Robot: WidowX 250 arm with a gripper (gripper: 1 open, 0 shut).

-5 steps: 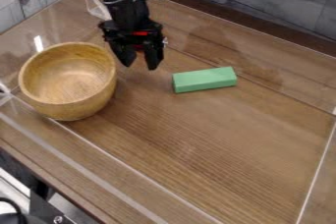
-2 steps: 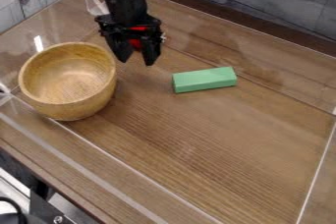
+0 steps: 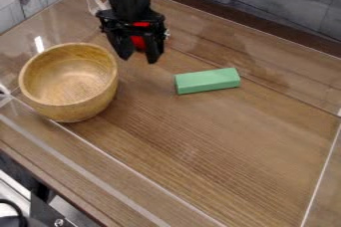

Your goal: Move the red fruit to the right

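My black gripper (image 3: 139, 54) hangs over the back left of the wooden table, just right of the wooden bowl's far rim. Red patches of the small red fruit (image 3: 135, 42) show between its fingers; most of the fruit is hidden by them. The gripper is not holding the fruit, which sits on the tabletop behind it. No other red fruit lies on the table.
A large wooden bowl (image 3: 67, 80) stands at the left. A flat green rectangular block (image 3: 208, 81) lies to the right of the gripper. Low clear walls (image 3: 320, 186) border the table, with a grey wall behind.
The gripper has shifted slightly up and toward the back. The bowl and green block have not moved.
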